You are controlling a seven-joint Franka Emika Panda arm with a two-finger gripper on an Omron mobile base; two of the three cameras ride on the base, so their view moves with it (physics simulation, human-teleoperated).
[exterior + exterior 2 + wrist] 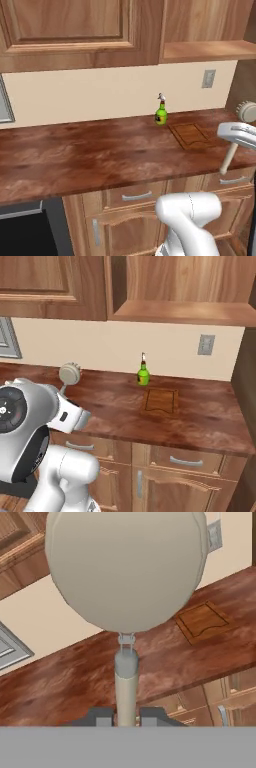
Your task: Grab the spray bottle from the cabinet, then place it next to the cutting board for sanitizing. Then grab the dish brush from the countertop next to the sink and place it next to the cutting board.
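Cream and thin, the dish brush [125,627] sits in the end effector [126,716]. Its two dark fingertips [101,717] are pressed close on both sides of the stick handle. The round white head points away from the end effector, up in the air above the worktop [75,155]. In the left base view the dish brush [237,135] hangs off the white arm at the right edge, handle slanting down. In the right base view its round head [70,374] pokes up above the arm.

Past the end effector and off to one side, the cutting board [202,621] lies flat on the worktop. The green spray bottle [160,111] stands upright just behind the cutting board [190,136], near its back corner and close to the wall. Both are well apart from the end effector.

Higher than the end effector hangs the brown wooden cabinet [75,30], with its open shelf [185,308] over the cutting board.
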